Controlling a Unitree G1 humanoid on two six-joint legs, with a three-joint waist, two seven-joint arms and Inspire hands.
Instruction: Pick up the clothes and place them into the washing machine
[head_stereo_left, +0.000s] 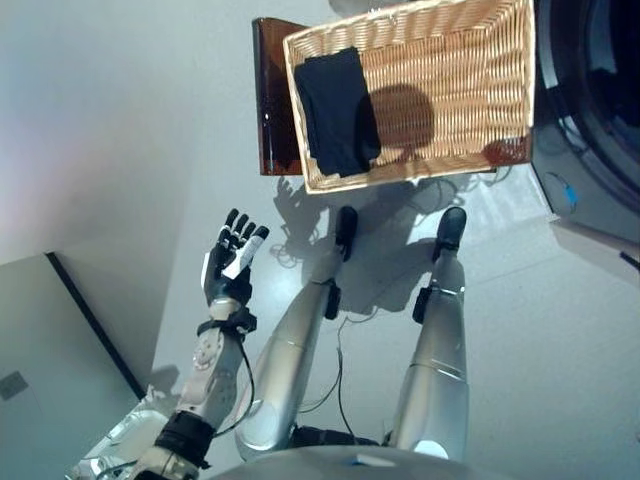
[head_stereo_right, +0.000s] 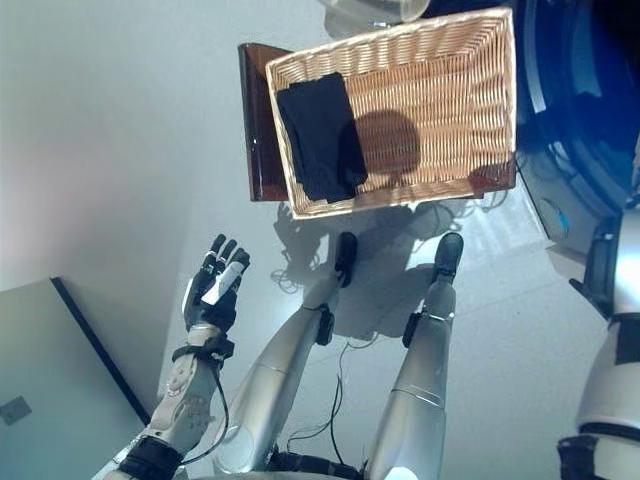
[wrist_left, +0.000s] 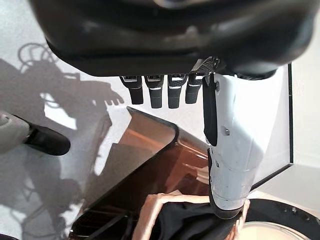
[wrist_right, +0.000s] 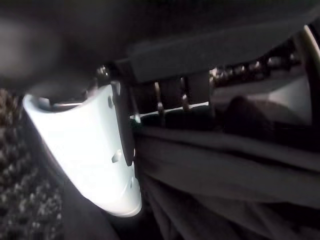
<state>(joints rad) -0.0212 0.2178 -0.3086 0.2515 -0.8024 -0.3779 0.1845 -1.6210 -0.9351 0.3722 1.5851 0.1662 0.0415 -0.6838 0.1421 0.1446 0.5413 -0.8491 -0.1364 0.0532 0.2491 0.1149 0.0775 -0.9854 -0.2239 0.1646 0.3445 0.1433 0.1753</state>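
My right hand (wrist_right: 85, 160) shows only in its wrist view, deep in the dark w/ grey cloth (wrist_right: 225, 170) folds right past the thumb. Looks like it's inside the washer (head_stereo_left: 590, 110) drum, though I can't tell whether the fingers are clamped on that cloth or clear of it. My left hand (head_stereo_left: 232, 258) hangs idle over bare floor, fingers straight and apart, holding nothing, well short of the basket (head_stereo_left: 500, 40).

One dark garment (head_stereo_left: 337, 100) lies flat in the basket's left end; the rest of the wicker is bare. The basket sits on a brown stand (head_stereo_left: 270, 100), just beside the washer.

Step in hand, as I judge it: drop-off in the drum. To do it well, push the cloth far back before letting go, spread fingers fully, then draw out straight so nothing snags (fabric loves to trail on a thumb). After that, the dark garment: come down on its middle and bunch it, not pinch an edge.
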